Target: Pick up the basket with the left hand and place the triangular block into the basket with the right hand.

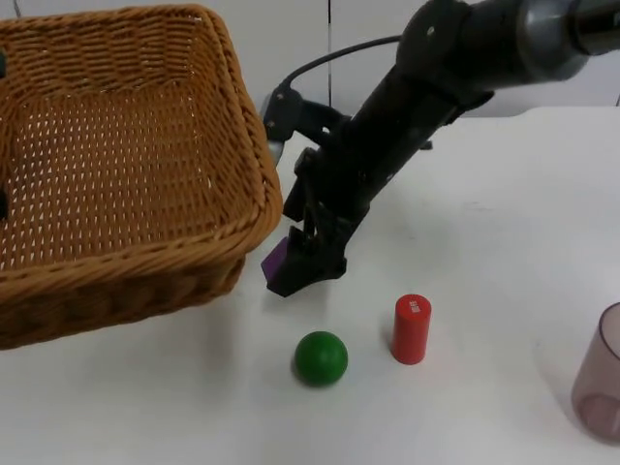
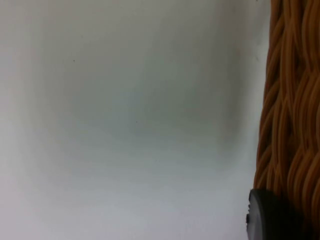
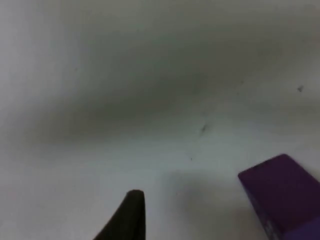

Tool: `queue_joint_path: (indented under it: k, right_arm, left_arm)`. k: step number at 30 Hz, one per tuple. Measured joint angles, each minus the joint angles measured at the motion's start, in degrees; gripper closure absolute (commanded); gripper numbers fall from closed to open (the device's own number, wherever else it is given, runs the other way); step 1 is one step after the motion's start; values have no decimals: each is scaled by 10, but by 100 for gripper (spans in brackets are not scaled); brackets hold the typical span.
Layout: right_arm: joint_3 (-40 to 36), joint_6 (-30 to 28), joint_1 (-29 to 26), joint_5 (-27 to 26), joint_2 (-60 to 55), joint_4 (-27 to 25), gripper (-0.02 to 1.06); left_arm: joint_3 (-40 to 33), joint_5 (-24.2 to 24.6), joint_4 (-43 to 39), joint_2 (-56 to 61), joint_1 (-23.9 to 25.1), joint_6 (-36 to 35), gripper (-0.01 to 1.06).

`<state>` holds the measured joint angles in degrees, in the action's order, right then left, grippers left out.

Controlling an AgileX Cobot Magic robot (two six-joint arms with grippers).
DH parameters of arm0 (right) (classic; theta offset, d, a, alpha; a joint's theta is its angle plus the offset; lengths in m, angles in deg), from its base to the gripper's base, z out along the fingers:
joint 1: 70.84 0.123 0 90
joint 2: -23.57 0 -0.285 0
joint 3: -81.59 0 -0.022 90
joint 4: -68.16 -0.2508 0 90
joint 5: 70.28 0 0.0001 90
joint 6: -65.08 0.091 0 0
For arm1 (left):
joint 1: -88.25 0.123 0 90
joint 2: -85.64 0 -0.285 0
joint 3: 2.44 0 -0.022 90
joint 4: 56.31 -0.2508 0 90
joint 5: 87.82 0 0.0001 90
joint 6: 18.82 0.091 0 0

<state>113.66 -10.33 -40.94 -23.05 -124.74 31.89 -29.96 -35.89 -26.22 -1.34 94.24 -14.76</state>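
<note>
1. The right gripper (image 1: 308, 263) reaches down to the desk (image 1: 484, 242) just beside the basket's near right corner, and its fingers (image 1: 325, 262) are open beside the purple triangular block (image 1: 275, 260).
2. In the right wrist view the block (image 3: 282, 192) sits beside one dark fingertip (image 3: 131, 212), with bare white desk (image 3: 150, 75) beyond it.
3. The block is just outside the wicker basket (image 1: 116, 165), below its rim and next to its wall.
4. The basket fills the top view's left side; the left gripper's fingers cannot be judged, though the left wrist view shows a black fingertip against the woven wall (image 2: 292, 100).
5. A green ball (image 1: 321, 357) lies on the desk near the right gripper, toward the camera.
6. A red cylinder (image 1: 411, 329) stands upright just right of the ball, apart from it.
7. A translucent purple cup (image 1: 601, 373) stands at the picture's right edge, well apart from the rest.
</note>
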Motion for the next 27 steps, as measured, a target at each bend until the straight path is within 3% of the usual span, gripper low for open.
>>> queue_joint_path:
  k: [16,19,21,23,25,27]
  right_arm:
    - [21,-9,0,4,-35,29,0]
    - [21,-9,0,4,-38,29,4]
    - [21,-9,0,4,-38,29,14]
    - [21,-9,0,4,-38,29,33]
    - [21,-7,0,-5,-38,29,38]
    - [21,-2,0,-13,-38,32,64]
  left_arm:
    - [0,-1,0,0,0,0,105]
    - [0,-1,0,0,0,0,105]
    - [0,-1,0,0,0,0,105]
    - [0,-1,0,0,0,0,105]
    - [0,-1,0,0,0,0,105]
    - [0,-1,0,0,0,0,105]
